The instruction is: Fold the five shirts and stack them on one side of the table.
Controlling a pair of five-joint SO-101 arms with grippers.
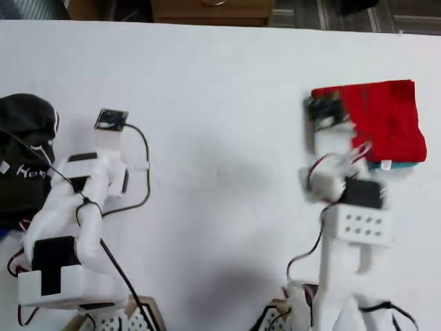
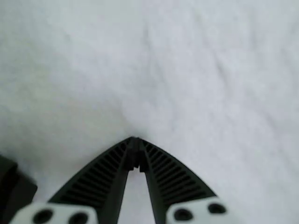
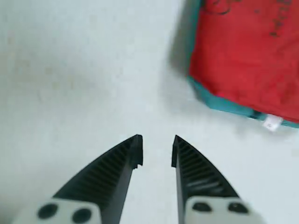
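A folded red shirt (image 1: 384,118) lies at the table's right side on top of a teal shirt (image 1: 394,165). In the right wrist view the red shirt (image 3: 247,51) covers the teal shirt (image 3: 219,100), whose edge and a white tag (image 3: 272,122) stick out. My right gripper (image 3: 156,142) hangs open and empty over bare table just beside this stack, at the stack's left edge (image 1: 324,110) in the high view. A crumpled black shirt (image 1: 24,155) lies at the far left. My left gripper (image 2: 134,143) is shut and empty over the white table, to the right of the black shirt (image 1: 110,123).
The white table (image 1: 220,138) stretches bare between the two arms. Cables (image 1: 141,172) trail from both arm bases near the front edge. A dark shape (image 2: 9,189) sits at the corner of the left wrist view.
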